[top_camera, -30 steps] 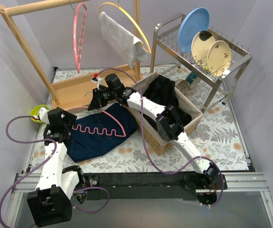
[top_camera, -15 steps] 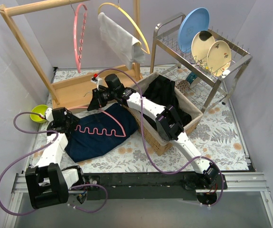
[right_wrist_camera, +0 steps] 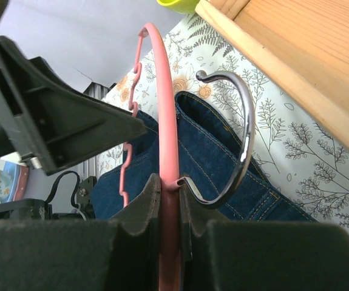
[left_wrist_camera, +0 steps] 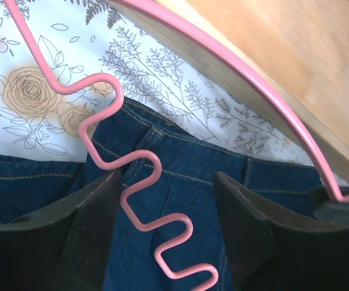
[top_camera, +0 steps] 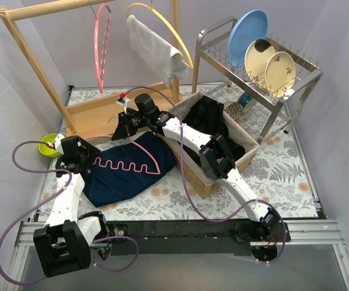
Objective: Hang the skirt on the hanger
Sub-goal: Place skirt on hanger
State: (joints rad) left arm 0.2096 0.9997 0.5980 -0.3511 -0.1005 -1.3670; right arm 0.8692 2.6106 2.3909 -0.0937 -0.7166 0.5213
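The denim skirt (top_camera: 125,180) lies flat on the floral tablecloth (top_camera: 283,176) at centre left of the top view. Its waistband edge runs just below the wooden base of the clothes rack (top_camera: 98,115), and its right side reaches the near corner of the wicker basket (top_camera: 193,173). The pink hanger (right_wrist_camera: 167,121) is held up over the skirt, not threaded into it, with its zigzag lower bar across the denim and its arch curving up toward the wooden base. The right gripper (right_wrist_camera: 169,212) is clamped narrowly on the top of the hanger, right beside the metal hook (right_wrist_camera: 245,145), which curls out over the waistband and the cloth. The left gripper (left_wrist_camera: 168,242) hovers at the skirt's left end with its jaws wide, one finger (left_wrist_camera: 71,236) on each side of the zigzag bar, gripping nothing. Whether the fingertips touch the denim cannot be told. This gripper works close to the table's left edge, with a green bowl (top_camera: 48,145) just beside it and the rack's slanted post above. A narrow strip of bare cloth runs between the skirt's lower edge and the arm bases. The widest bare patch is at lower right, beyond the basket. The basket holds dark clothes (top_camera: 207,118), and behind it a metal dish rack (top_camera: 295,91) fills the upper right. Overhead, a second pink hanger (top_camera: 101,45) and a yellow hanger (top_camera: 162,24) draped with a white cloth (top_camera: 153,48) hang from the rail.
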